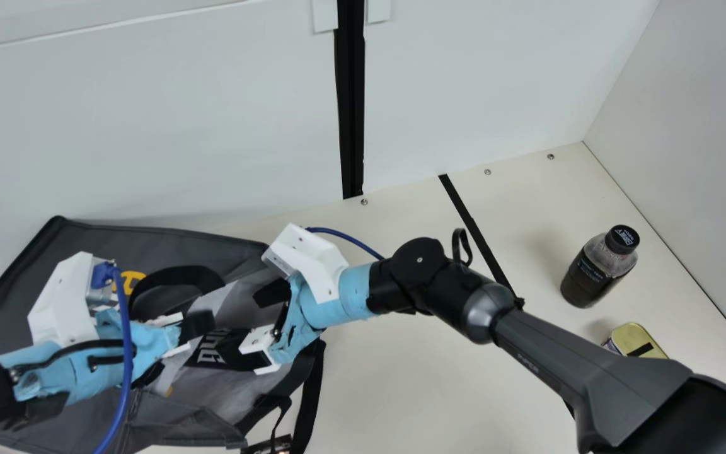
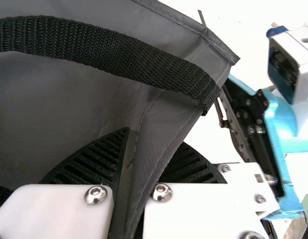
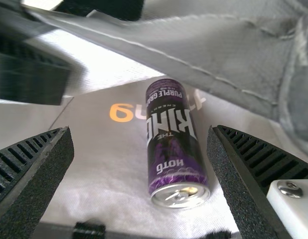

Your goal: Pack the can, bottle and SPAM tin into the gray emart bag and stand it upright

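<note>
- Left gripper (image 2: 154, 137): jaws clamped on a folded edge of the gray emart bag (image 1: 101, 236), seen in the left wrist view.
- Right gripper (image 3: 139, 128): jaws released and spread, with the can (image 3: 174, 149) lying on its side in the span beyond them, not in contact.
- Can: rests on pale gray bag fabric beside printed lettering, near a hemmed fold. Whether it is fully inside cannot be confirmed.
- Bottle (image 1: 596, 268): upright on the surface (image 1: 401, 403), well apart from the bag. SPAM tin (image 1: 629, 334): on the surface near the bottle.
- Handling, bag: judged light and limp; liable to sag or fold shut if let go. Recommended hold: the stitched hem or the strap (image 2: 144, 64).
- Handling, can: smooth and round, likely to roll; appears unopened, so probably weighty. Grip across mid-body, moderate force.
- Handling, bottle: probably the heaviest item if full. Take it around the body below the shoulder; the cap offers little purchase.
- Handling, tin: presumably rigid and dense; grip across opposing side walls.
- Materials: bag of dull, finely textured sheet with raised seams; strap of coarse black ribbed webbing; can of glossy purple and black metal with a silver end; bottle clear, dark contents, black cap; tin rounded at its corners, yellow lid.
</note>
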`<act>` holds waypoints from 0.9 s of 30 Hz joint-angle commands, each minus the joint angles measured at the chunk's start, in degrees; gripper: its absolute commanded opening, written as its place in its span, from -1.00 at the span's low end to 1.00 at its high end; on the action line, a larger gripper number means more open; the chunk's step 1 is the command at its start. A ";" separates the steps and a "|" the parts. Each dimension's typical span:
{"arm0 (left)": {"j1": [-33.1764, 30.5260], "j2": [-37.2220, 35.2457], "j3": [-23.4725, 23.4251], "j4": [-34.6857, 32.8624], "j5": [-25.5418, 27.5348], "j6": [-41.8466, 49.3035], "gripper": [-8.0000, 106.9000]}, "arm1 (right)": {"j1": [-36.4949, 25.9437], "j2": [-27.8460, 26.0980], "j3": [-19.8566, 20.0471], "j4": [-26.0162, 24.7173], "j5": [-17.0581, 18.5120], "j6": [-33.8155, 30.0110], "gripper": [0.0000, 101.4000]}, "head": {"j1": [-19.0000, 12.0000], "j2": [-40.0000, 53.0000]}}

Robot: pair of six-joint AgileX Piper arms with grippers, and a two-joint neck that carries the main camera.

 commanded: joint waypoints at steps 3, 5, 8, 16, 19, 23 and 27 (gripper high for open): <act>0.00 0.00 0.00 0.00 0.00 0.00 -1.00 | -0.96 -1.34 0.02 -0.84 1.11 0.78 0.87 | -1.30 -0.14; 0.00 0.00 0.00 0.00 0.00 0.00 -1.00 | -1.39 -2.22 0.13 -1.36 1.40 1.30 0.87 | -1.30 -0.14; 0.00 0.00 0.00 0.00 0.00 0.00 -1.00 | -2.03 -3.71 0.51 -2.12 1.40 2.13 0.87 | -1.30 -0.14; 0.00 0.00 0.00 0.00 0.00 0.00 -1.00 | -3.46 -8.74 2.14 -4.87 -0.83 6.00 0.87 | -1.30 -0.14; 0.00 0.00 0.00 0.00 0.00 0.00 -1.00 | -4.04 -10.62 2.75 -6.15 -2.05 7.80 0.87 | -1.30 -0.14; 0.00 0.00 0.00 0.00 0.00 0.00 -1.00 | -4.98 -13.12 3.39 -8.17 -3.71 10.54 0.87 | -1.30 -0.14; 0.00 0.00 0.00 0.00 0.00 0.00 -1.00 | -6.18 -15.73 4.18 -10.51 -5.20 13.41 0.87 | -1.30 -0.14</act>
